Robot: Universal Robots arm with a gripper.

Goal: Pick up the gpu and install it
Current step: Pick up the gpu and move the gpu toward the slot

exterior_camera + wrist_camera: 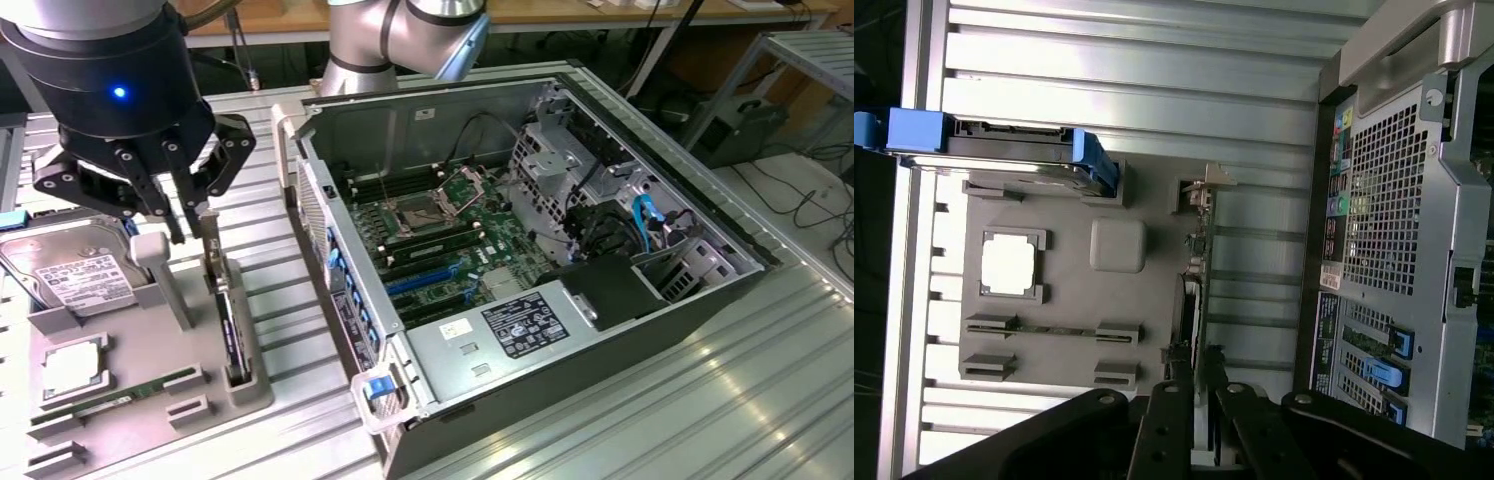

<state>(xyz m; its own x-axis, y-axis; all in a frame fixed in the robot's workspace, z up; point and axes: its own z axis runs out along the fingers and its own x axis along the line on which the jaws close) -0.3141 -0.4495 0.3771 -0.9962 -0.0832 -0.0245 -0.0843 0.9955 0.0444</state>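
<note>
While the arm's black gripper (194, 230) hangs low over a gray parts tray (187, 410) at the exterior view's left, we see the gpu (230, 335) standing on its long edge in a slot of that tray, directly beneath the tool. Farthest left on the tray lies a silver hard drive (64, 275) with a white label. Nearer the camera, a square processor (74, 365) sits in its pocket and a narrow green memory stick (127, 397) stands on its edge. A blue light (120, 93) glows on the gripper's body.

From the wrist view we look straight down the card's thin top edge, with its silver bracket (1206, 185) at the far end. The gripper sits right over the near end of the card. Whether it is clamped on the board or loose about it, we cannot tell.

Just to the right of the tray in the exterior view, the open computer case (721, 240) lies on its side on the ribbed metal table (694, 400). Its motherboard (447, 235) is exposed, with blue expansion slots (434, 280) along its near edge. Blue cables (645, 225) run through the drive bay further right. The gpu is in the tray, outside the case.
</note>
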